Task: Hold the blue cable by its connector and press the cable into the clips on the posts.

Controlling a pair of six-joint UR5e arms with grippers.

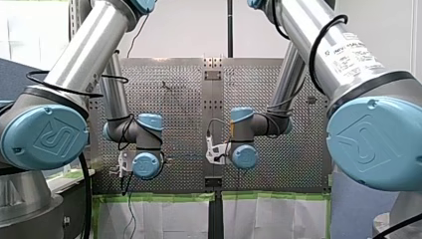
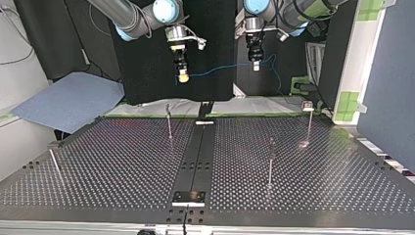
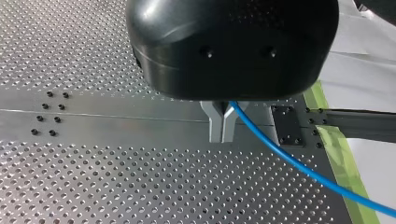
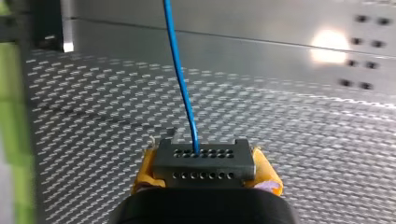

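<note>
While both arms hang high over the table [image 2: 122, 161], the blue cable [image 2: 220, 70] is strung in air btw them, well apart from the posts [image 2: 169, 125] & clips [image 2: 308, 105] below. My right gripper [image 2: 182, 74] is clamped on the connector [image 4: 204, 164] w/ yellow pads [image 4: 142, 175]; my left gripper [image 3: 222, 125] pinches the cable btw metal fingers [image 3: 215, 126].

Risks: thin cable could slide thru those fingers if pulled taut, connector could twist in the pads, & the loose tail beside my left gripper could snag a post.

Cable's long axis runs roughly level across the top view; connector's long side lies across the pads, cable leaving straight ahead

Over the table [image 2: 122, 161], the cable [image 2: 220, 69] runs from my right gripper [image 2: 182, 77] to my left gripper [image 2: 255, 66].
</note>
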